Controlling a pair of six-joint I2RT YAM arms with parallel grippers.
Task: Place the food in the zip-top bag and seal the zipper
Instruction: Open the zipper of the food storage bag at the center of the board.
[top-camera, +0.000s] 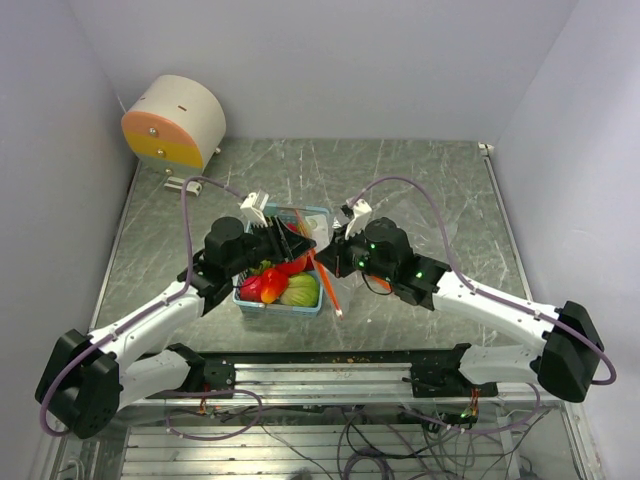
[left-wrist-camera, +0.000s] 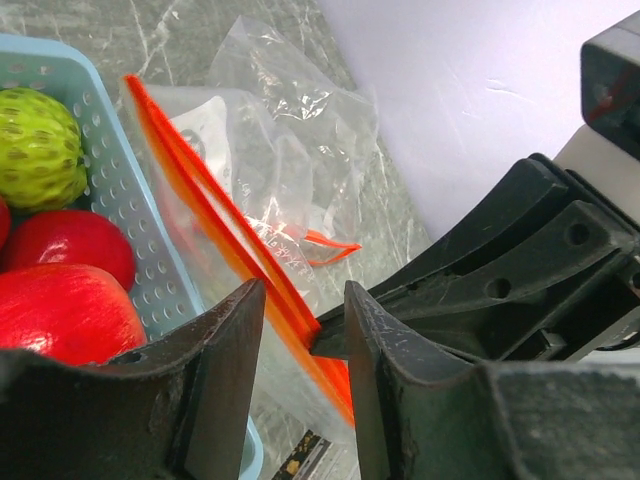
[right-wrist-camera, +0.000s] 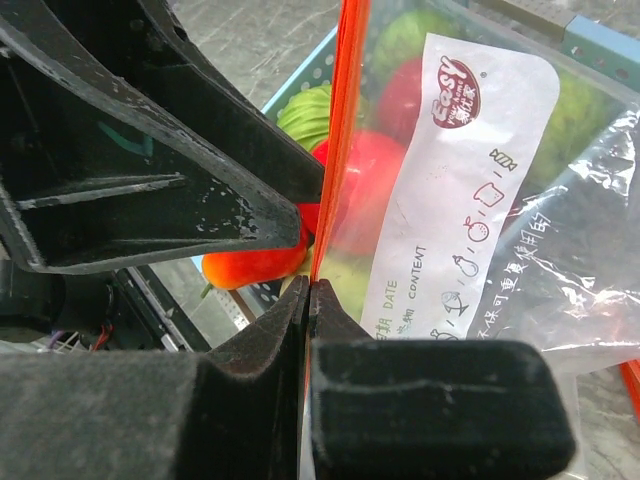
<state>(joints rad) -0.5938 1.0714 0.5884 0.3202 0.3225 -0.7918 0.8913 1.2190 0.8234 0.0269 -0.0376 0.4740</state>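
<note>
Roughly far-to-near, zipper (top-camera: 328, 285) alongside the blue basket (top-camera: 275, 308).

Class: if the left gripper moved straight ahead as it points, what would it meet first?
Probably the orange zipper of the clear bag, lying between the left gripper's open fingers; depth is unclear.

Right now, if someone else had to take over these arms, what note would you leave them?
Right claw: shut on the zipper at the bag's mouth.
Left claw: open, fingers either side of the same zipper, not gripping.
Zip-top bag: beside the blue basket, looks empty.
Food: every visible piece in the basket.
Done: nothing bagged.
To do: load the food, seal the zipper.
</note>
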